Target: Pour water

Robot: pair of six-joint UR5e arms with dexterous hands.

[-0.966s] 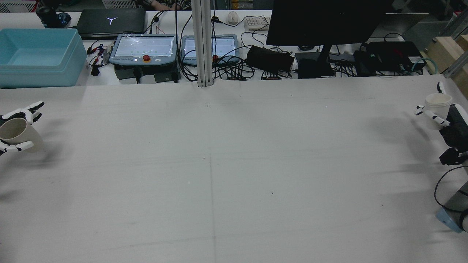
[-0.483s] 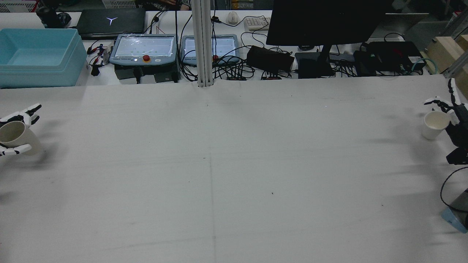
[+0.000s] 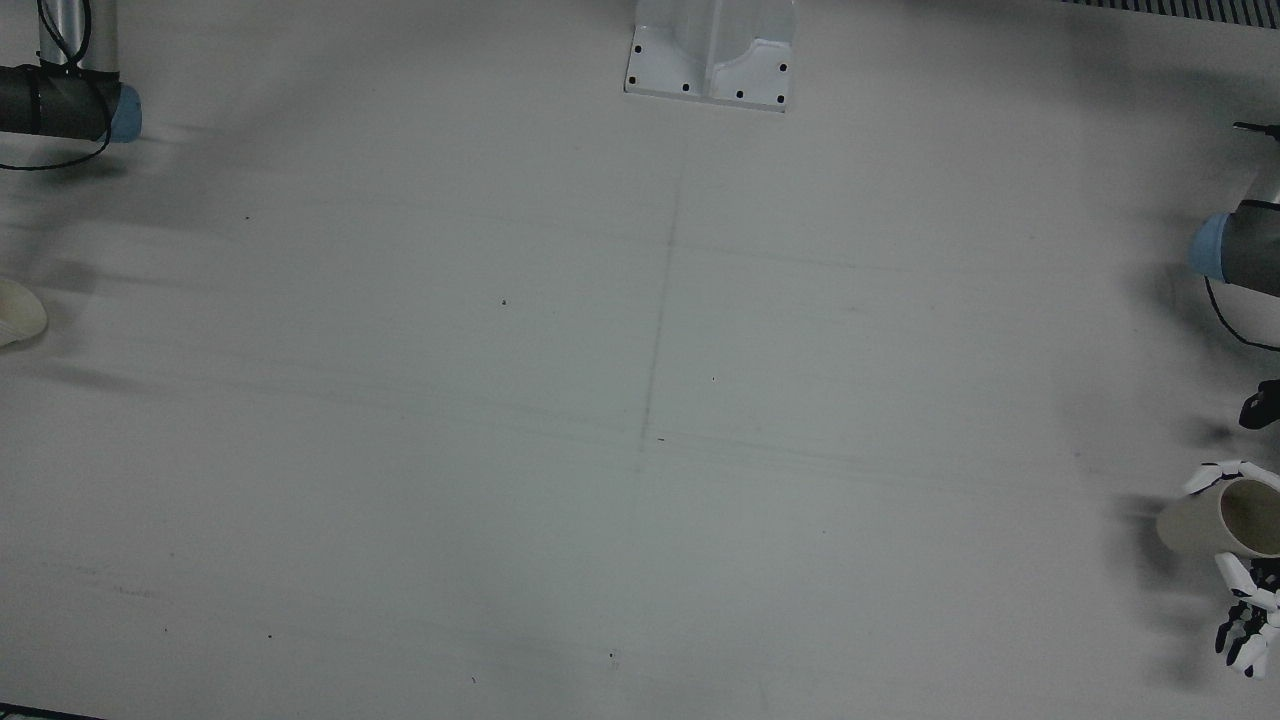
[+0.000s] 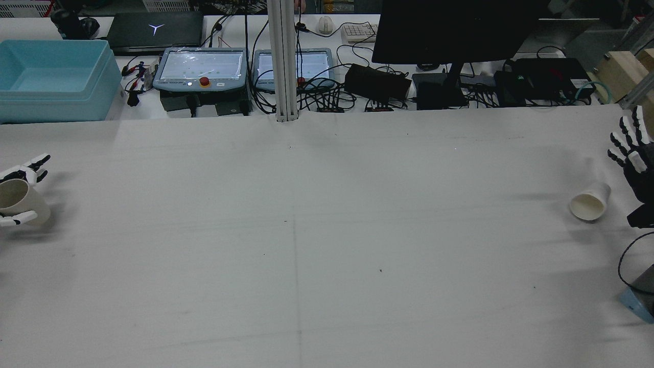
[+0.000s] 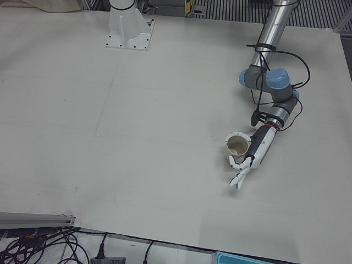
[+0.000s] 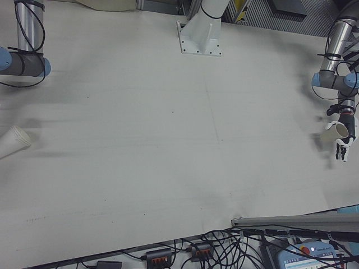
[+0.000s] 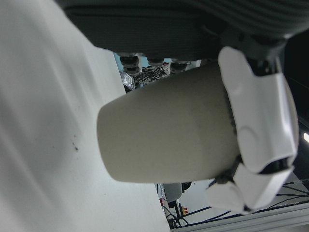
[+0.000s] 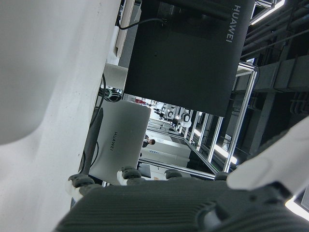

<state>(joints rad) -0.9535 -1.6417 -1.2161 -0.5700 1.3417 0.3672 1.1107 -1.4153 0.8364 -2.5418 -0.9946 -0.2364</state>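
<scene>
Since the earlier pictures the white cup [image 4: 589,206] has left the right hand [image 4: 631,145] and now lies tipped on its side on the table [image 4: 327,245], with its open mouth facing the rear camera; a second ago that hand held it up, and half a second ago the cup sat lower and leaning beside the fingers; now the right hand is let go, with its fingers spread and pointing up, and the fallen cup lies near it, a little below and to the inside of it, not touching. In the right-front view the same cup [image 6: 13,141] lies on its side at the left edge of the picture.

On the other side, the left hand [image 5: 248,161] grasps the beige cup [image 5: 237,146]; its fingers [image 7: 256,111] curl round the wall of the cup [image 7: 169,130]; the cup leans over, with its mouth open toward the camera in the left-front view; in the rear view the hand [image 4: 15,191] and cup [image 4: 20,202] have drifted a bit lower and toward the table edge.
</scene>
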